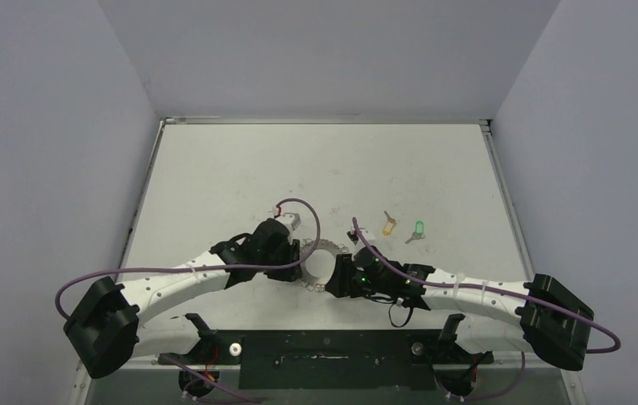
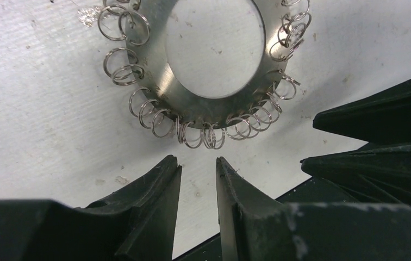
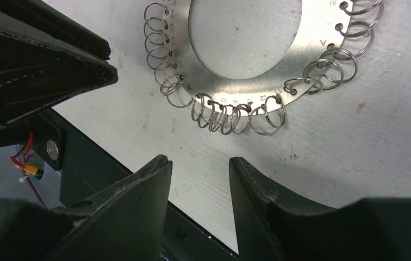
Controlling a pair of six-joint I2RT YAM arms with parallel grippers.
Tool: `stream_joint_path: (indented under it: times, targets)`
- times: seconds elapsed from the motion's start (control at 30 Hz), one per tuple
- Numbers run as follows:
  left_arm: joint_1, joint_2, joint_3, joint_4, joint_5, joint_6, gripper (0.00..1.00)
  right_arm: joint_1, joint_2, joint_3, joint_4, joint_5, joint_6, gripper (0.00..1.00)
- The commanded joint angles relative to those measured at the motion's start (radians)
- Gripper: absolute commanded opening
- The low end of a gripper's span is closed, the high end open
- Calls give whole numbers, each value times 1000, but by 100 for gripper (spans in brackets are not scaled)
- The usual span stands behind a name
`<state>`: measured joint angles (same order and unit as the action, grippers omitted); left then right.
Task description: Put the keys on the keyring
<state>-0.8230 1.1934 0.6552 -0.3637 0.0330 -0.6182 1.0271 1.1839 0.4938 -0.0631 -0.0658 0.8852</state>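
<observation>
Black fingers of the left gripper (image 2: 197, 163) stand slightly apart and empty, just short of the wire loops (image 2: 192, 137) on the nine o'clock side of the keyring (image 2: 209, 110), seen from above. The right gripper (image 3: 199, 161), parted wider and also empty, faces its four o'clock side. Toward two o'clock the yellow key (image 1: 390, 225) and green key (image 1: 418, 229) lie side by side on the table (image 1: 214, 186), apparently clear of the ring.

You are looking down on a pale grey tabletop (image 1: 231, 169), scuffed and faintly speckled. Plain lavender-grey walls (image 1: 324, 51) are enclosing it on three sides, and soft, even light is falling across everything.
</observation>
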Motion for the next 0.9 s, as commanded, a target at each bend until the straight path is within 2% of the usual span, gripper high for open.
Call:
stream_joint_path:
  times: [0.0, 0.27, 0.67, 0.77, 0.87]
  targets:
    - [-41, 36, 24, 35, -18, -30, 29, -8, 7, 33, 13, 27, -7, 44]
    - [-106, 138, 83, 32, -68, -19, 29, -17, 1, 12, 16, 29, -1, 44]
    - [-143, 255, 136, 50, -110, -5, 30, -30, -18, -9, 10, 26, 3, 44]
    - [-148, 275, 140, 59, -108, -2, 27, -31, -22, -11, 7, 26, 2, 44]
    - [-152, 284, 147, 54, -117, 3, 19, -32, -27, -14, 5, 26, 2, 44]
